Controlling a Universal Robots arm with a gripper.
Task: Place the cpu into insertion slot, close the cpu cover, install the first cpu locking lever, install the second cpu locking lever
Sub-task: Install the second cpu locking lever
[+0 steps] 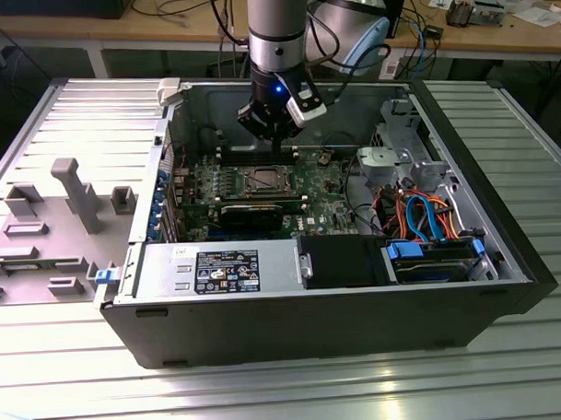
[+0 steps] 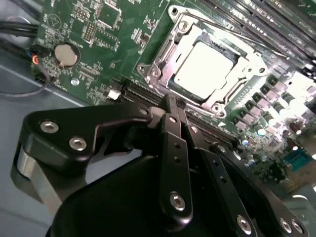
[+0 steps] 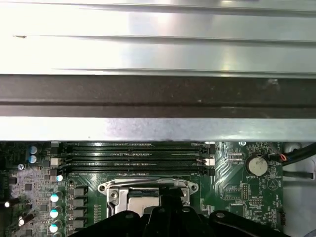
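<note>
Open case lying on its side on the ribbed tabletop, board facing up. The socket is the landmark here.

Slot: sits mid-board. In the second wrist view the cpu lies flat inside it, silvery top showing through the window of the cover. The cover looks down over the chip, framing it on all sides, so the chip is seated and the plate appears closed. Whether the wire levers along the socket's edges are latched, I cannot tell; a thin rod runs along one edge of the frame.

Hand: hangs just above the socket's edge, on the side toward the memory slots. Its two dark fingers are pressed together at the tips, with nothing between them. Judged: closed like this they make a narrow pusher, fit for pressing a lever or plate rather than grasping. In the exterior view the hand stands over the memory slots, just behind the socket, arm coming straight down into the case.

First wrist view: memory slots lie beyond the slot, then the case wall. The coin cell sits off to one side of the socket, well clear.
</note>
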